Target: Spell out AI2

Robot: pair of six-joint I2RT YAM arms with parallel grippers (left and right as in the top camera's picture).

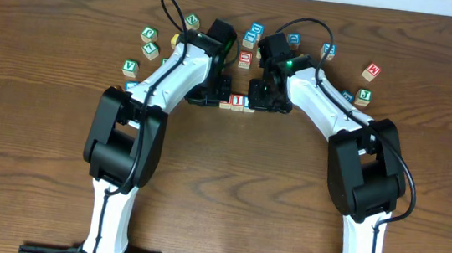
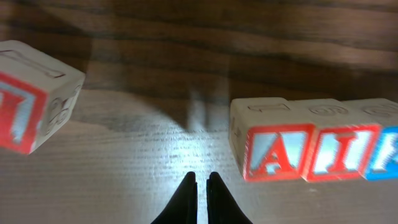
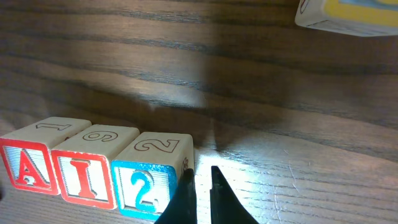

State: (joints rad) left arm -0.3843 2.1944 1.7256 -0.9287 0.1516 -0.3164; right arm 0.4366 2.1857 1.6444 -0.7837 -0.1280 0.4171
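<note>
The A cube (image 1: 225,103), the I cube (image 1: 236,103) and the 2 cube (image 1: 247,105) stand side by side in a row reading A I 2 at the table's middle. In the left wrist view the row runs A (image 2: 273,146), I (image 2: 339,146), 2 (image 2: 387,149). In the right wrist view it runs A (image 3: 31,158), I (image 3: 87,165), 2 (image 3: 149,174). My left gripper (image 1: 215,98) (image 2: 199,179) is shut and empty, just left of the A cube. My right gripper (image 1: 257,101) (image 3: 200,173) is shut and empty, against the right side of the 2 cube.
Green-lettered cubes (image 1: 130,68) lie at the back left. A red-printed cube (image 1: 245,59) and a blue one (image 1: 255,33) lie behind the row. Red (image 1: 371,71) and green (image 1: 364,96) cubes lie at the right. Another red-printed cube (image 2: 31,99) shows tilted left of my left gripper.
</note>
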